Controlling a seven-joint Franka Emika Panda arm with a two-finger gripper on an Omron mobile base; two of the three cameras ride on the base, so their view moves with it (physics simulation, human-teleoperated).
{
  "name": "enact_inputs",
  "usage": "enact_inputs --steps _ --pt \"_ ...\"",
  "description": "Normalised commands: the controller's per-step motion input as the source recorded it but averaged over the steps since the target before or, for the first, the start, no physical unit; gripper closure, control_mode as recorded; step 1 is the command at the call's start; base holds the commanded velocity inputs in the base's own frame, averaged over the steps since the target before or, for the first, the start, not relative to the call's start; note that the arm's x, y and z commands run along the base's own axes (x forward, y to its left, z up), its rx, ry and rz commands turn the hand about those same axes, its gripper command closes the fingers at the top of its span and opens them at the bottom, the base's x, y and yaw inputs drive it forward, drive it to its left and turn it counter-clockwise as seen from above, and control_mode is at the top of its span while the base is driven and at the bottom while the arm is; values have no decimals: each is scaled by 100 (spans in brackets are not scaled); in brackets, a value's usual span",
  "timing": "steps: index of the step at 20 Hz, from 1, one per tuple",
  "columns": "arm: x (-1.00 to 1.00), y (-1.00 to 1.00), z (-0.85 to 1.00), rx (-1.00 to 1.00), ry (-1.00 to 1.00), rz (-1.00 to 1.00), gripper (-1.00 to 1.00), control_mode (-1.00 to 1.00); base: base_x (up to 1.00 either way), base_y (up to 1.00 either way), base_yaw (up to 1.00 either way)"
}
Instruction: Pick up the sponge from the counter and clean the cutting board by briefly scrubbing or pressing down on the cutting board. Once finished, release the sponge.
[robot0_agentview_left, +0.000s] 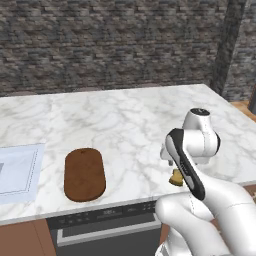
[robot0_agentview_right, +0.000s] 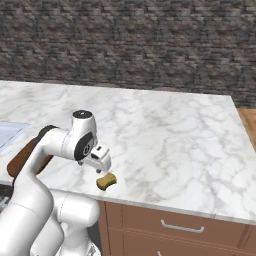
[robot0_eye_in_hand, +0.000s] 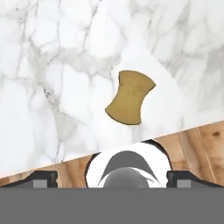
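Note:
The sponge (robot0_eye_in_hand: 130, 98), a small yellow-tan block, lies on the white marble counter (robot0_agentview_left: 125, 120) close to its front edge. It shows just below the gripper's fingers in the left base view (robot0_agentview_left: 176, 178) and below the hand in the right base view (robot0_agentview_right: 106, 181). My gripper (robot0_eye_in_hand: 113, 178) hangs above the sponge, open, its two dark fingertips (robot0_eye_in_hand: 41, 178) spread wide with nothing between them. The dark brown cutting board (robot0_agentview_left: 84, 174) rests flat on the counter well to the left of the sponge. In the right base view the arm covers most of the cutting board (robot0_agentview_right: 22, 155).
A pale bluish-white panel (robot0_agentview_left: 17, 172) lies at the counter's left end, beside the board. Under the front edge are a dark appliance front (robot0_agentview_left: 105, 220) and brown drawers (robot0_agentview_right: 180, 225). A stone wall (robot0_agentview_left: 110, 40) runs behind the counter.

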Motion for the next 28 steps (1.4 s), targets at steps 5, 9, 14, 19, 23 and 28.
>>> enact_inputs --steps 5,9,14,19,23,28 --pt "17 -12 -33 3 1 -23 -100 -100 0 0 0" --pt "27 -12 -26 0 6 -22 -100 -100 0 0 0" --pt "33 -6 -26 0 13 -18 -100 -100 0 0 0" --pt "30 -11 -27 0 14 -10 -100 -100 0 0 0" --pt "34 -11 -18 0 14 -5 -100 -100 0 0 0" --pt "28 -8 -16 0 14 -2 -100 -100 0 0 0"
